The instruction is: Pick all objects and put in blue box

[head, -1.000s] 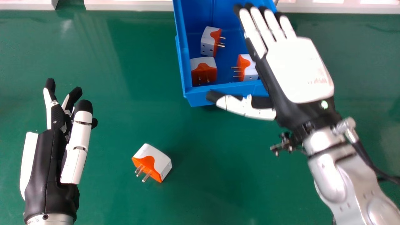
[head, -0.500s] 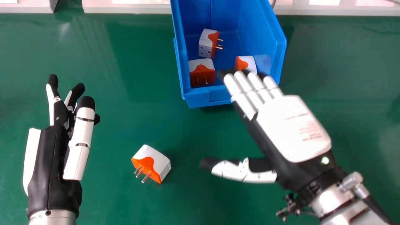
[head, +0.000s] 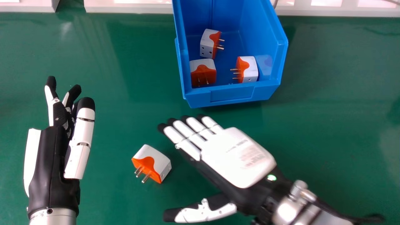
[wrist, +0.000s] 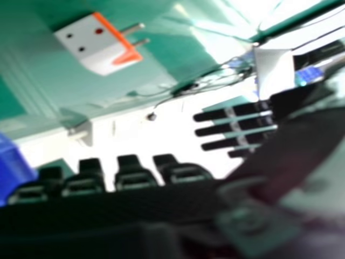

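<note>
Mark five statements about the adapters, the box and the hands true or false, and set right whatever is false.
1. Three adapters are in the box. True.
2. The right hand is curled round an adapter. False: the right hand is open and holds nothing.
3. In the head view, the loose adapter lies between the left hand and the right hand. True.
4. The loose adapter's prongs point towards the box. False: its prongs point away from it.
5. The left hand is over the box. False: it is over the table, at the head view's left.
</note>
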`<action>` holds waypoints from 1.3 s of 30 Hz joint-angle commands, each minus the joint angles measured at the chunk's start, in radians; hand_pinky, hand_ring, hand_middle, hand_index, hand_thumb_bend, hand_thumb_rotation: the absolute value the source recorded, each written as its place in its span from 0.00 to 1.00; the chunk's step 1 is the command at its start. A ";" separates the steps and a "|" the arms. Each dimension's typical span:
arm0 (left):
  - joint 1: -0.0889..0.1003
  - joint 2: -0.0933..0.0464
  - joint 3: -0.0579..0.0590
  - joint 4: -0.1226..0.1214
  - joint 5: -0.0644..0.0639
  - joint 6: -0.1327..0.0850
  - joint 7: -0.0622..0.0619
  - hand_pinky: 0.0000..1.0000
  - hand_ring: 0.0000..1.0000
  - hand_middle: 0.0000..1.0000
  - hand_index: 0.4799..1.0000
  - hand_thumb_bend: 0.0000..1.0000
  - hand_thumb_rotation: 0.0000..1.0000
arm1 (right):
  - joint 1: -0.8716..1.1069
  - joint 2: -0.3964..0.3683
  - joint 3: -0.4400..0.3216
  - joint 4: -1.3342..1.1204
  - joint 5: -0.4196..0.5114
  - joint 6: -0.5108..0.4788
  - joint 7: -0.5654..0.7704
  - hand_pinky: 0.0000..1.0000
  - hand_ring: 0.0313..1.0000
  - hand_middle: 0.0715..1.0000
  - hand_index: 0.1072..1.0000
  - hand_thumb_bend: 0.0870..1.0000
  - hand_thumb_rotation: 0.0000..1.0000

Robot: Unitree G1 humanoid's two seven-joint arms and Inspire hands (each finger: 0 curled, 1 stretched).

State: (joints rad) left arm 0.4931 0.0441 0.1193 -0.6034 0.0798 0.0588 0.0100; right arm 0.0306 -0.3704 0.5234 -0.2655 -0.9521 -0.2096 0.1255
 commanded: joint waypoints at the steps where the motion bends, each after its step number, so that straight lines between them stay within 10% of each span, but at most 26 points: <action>1: -0.003 -0.001 0.000 -0.012 0.014 -0.003 0.010 0.85 0.93 0.96 0.95 0.32 0.86 | -0.062 0.038 0.027 0.061 -0.001 -0.027 -0.024 1.00 1.00 1.00 1.00 0.41 0.83; 39: 0.052 0.002 -0.003 -0.062 -0.011 -0.022 0.002 0.85 0.93 0.96 0.96 0.30 0.90 | -0.428 0.260 0.227 0.713 -0.092 0.107 -0.209 0.93 0.97 0.98 0.94 0.38 0.73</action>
State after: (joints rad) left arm 0.5414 0.0445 0.1123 -0.6378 0.0688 0.0554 0.0156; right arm -0.3677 -0.1213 0.7478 0.4429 -1.0456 -0.0987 -0.0580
